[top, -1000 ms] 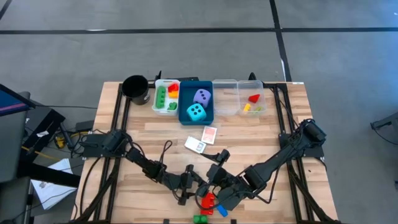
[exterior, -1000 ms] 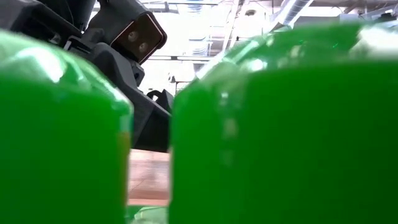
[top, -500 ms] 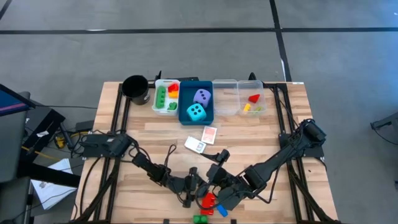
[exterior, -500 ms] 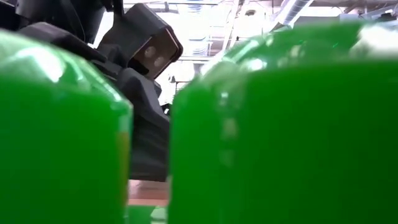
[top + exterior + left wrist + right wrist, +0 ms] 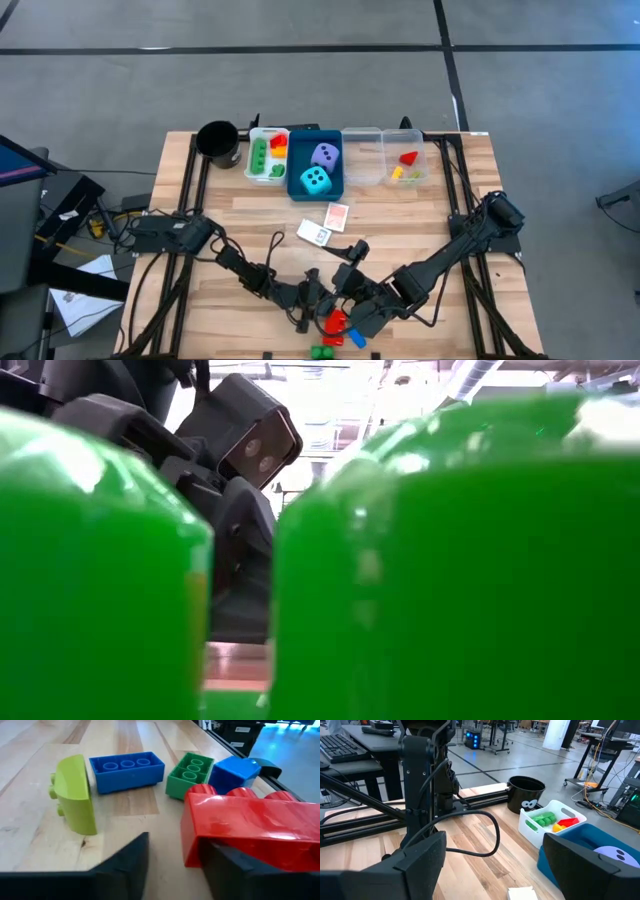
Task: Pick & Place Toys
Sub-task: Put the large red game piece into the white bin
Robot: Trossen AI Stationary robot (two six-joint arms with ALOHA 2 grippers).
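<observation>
High view: over the last second the left gripper (image 5: 318, 305) has advanced along the near edge of the worktop (image 5: 400, 215) toward the red brick (image 5: 334, 322), and now sits just beside it. The right gripper (image 5: 352, 262) has not moved; it hangs near the middle of the near edge, close to the two card packs (image 5: 326, 225). The cyan die (image 5: 315, 180) and lavender die (image 5: 324, 154) lie in the blue tray (image 5: 298, 185) at the far edge.

Low view: a green brick (image 5: 450, 570) fills the picture. The dark arm behind it has shifted across and stands closer than before.

Left wrist view: the left gripper (image 5: 172, 865) is partly open and closing, with the red brick (image 5: 250, 830) touching one finger and not yet centred between the two. A lime brick (image 5: 75, 795), blue brick (image 5: 127, 770) and green brick (image 5: 190, 772) lie beyond.

Right wrist view: the right gripper (image 5: 492, 865) is wide and empty.

Judgement: the approach is nearly complete; the left gripper is already closing and should finish shortly.
</observation>
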